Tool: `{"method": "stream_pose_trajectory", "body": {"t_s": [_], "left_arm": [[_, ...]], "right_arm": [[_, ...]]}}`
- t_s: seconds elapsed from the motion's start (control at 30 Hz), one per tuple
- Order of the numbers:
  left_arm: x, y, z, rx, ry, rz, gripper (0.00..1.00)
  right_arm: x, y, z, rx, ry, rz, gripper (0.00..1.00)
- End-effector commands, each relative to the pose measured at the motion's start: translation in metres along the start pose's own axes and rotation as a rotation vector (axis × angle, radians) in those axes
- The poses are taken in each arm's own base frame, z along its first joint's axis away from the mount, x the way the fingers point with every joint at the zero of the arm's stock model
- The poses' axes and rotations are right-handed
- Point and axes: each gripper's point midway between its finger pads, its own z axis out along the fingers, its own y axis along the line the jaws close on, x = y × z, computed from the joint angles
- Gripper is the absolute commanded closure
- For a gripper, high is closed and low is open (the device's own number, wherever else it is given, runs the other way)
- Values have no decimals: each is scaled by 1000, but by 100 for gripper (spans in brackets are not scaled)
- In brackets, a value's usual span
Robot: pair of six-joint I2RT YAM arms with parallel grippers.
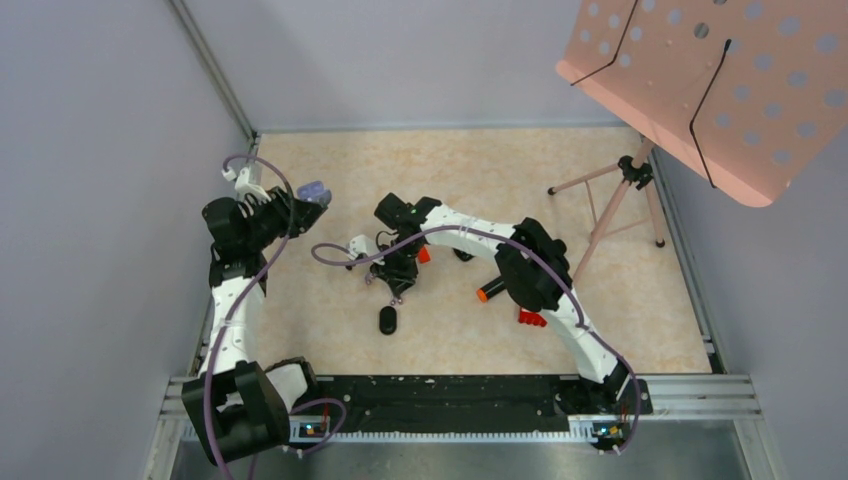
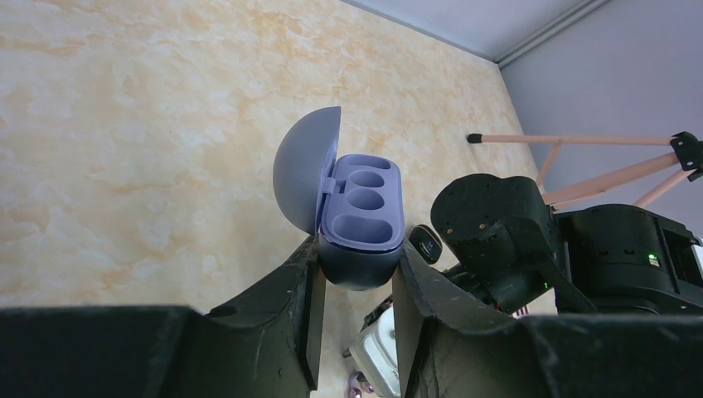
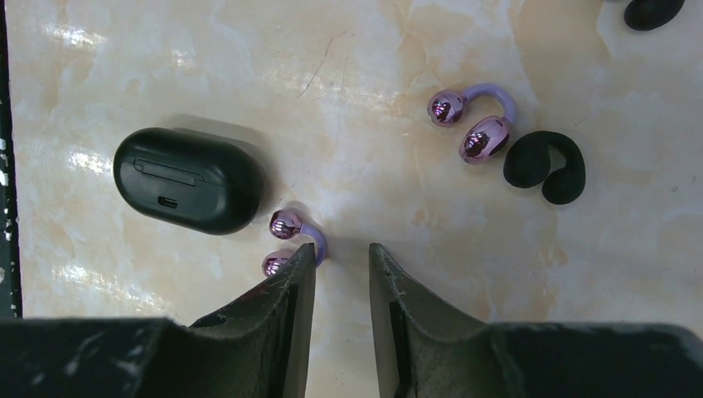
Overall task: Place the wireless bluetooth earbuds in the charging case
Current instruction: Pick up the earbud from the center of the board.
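Left gripper (image 2: 356, 261) is clamped on the base of the pale purple plastic charging case (image 2: 365, 199), lid flipped open, held up off the marbled beige tabletop (image 2: 124, 124). Right gripper (image 3: 341, 249) hangs low with jaws a bit apart and nothing between them. One shiny purple clip-shaped earbud (image 3: 292, 236) sits right against its finger, and another purple earbud (image 3: 472, 124) lies beside a matte black earbud (image 3: 547, 166).

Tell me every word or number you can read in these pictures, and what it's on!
No words or numbers can be read anywhere.
Black case: only a port and a seam, no writing.
Purple charging case: plain, no writing.
Small black oval beside it: a tiny blue mark, too small to read.
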Motion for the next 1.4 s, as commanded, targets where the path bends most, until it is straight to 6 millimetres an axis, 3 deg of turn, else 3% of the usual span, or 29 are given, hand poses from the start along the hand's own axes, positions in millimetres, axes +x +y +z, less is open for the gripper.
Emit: {"method": "stream_pose_trajectory", "body": {"t_s": [0.0, 0.37, 0.53, 0.67, 0.77, 0.83, 0.93, 1.03, 1.13, 1.37], "left_arm": [[-9, -9, -3, 35, -31, 41, 100], [-9, -7, -2, 33, -27, 50, 100], [-7, -8, -2, 33, -23, 48, 100], [-6, -8, -2, 39, -19, 47, 100], [-6, -7, -1, 43, -20, 43, 100], [-7, -7, 0, 49, -22, 39, 100], [-10, -9, 2, 66, -30, 35, 100], [-12, -12, 6, 92, -35, 28, 100], [-10, -19, 11, 127, -18, 33, 100], [10, -58, 25, 269, 65, 124, 100]], "right_arm": [[-25, 6, -26, 51, -27, -33, 71], [-9, 30, -9, 47, 98, -105, 74], [-6, 30, -5, 79, 125, -73, 78], [3, 33, -2, 105, 170, -49, 86], [8, 40, 0, 98, 192, -55, 100], [7, 37, -5, 131, 190, -69, 100], [-4, 27, -25, 219, 184, -130, 100], [-27, 18, -61, 319, 132, -196, 100], [-54, 12, -107, 446, 64, -272, 100], [-112, 10, -213, 777, -151, -401, 100]]}}
